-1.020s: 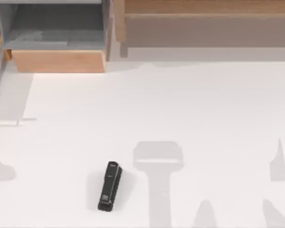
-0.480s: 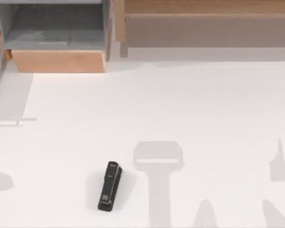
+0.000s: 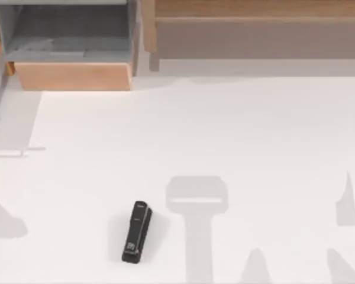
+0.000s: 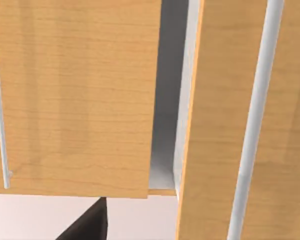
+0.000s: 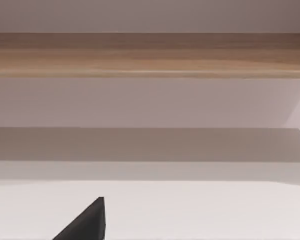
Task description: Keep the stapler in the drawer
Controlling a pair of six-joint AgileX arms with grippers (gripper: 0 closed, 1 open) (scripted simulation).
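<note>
The black stapler [image 3: 136, 232] lies flat on the white table, left of centre near the front edge, its length running roughly front to back. At the back left stands the drawer [image 3: 74, 76], pulled open, with a tan front panel and a grey inside that looks bare. In the left wrist view a dark tip of my left gripper [image 4: 87, 227] shows close in front of tan wooden panels [image 4: 75, 100] with a grey gap between them. In the right wrist view a dark tip of my right gripper [image 5: 85, 222] hangs over the white table, facing the wooden shelf unit [image 5: 150, 55].
The wide brown shelf unit [image 3: 254, 23] runs along the back right. Soft arm shadows fall on the table [image 3: 195, 130] at the left edge, the middle front and the right edge. Open white table lies between the stapler and the drawer.
The arm shadow at the table's left edge has shifted and grown taller. The stapler and the drawer have stayed where they were.
</note>
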